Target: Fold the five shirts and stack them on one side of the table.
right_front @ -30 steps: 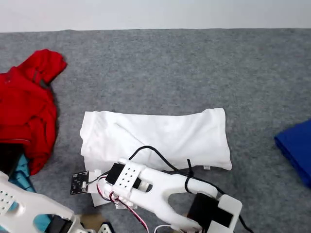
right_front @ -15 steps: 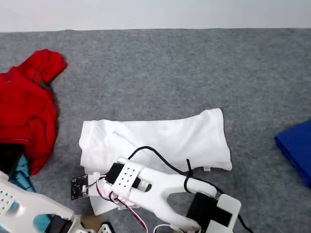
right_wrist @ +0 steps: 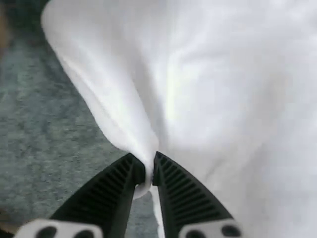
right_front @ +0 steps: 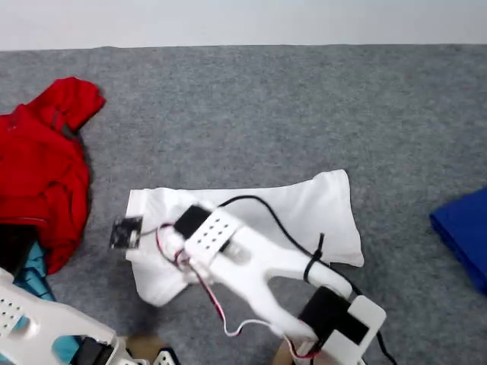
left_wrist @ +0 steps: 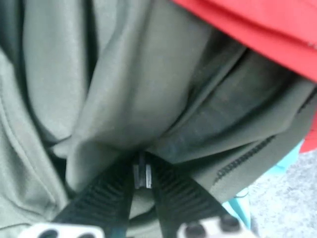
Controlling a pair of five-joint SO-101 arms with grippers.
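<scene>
A white shirt [right_front: 289, 217] lies spread in the middle of the grey table. My right arm [right_front: 217, 239] reaches over its left part. The right gripper [right_wrist: 147, 174] is shut on a pinched fold of the white shirt [right_wrist: 208, 89], which hangs lifted off the grey table [right_wrist: 44, 124]. My left gripper [left_wrist: 142, 174] is shut on a fold of a grey-green shirt [left_wrist: 129, 84] in the pile at the left; a red shirt [left_wrist: 257, 25] lies over it. The left arm [right_front: 34, 319] sits at the near left corner.
A crumpled red shirt [right_front: 42, 163] lies at the left edge, with a teal shirt [right_front: 32, 275] beneath it. A blue shirt [right_front: 466, 230] lies at the right edge. The grey table [right_front: 304, 99] is bare behind the white shirt.
My right arm has moved up and away from the near edge, carrying the white shirt's near-left corner; that corner now hangs bunched. The left arm has not moved.
</scene>
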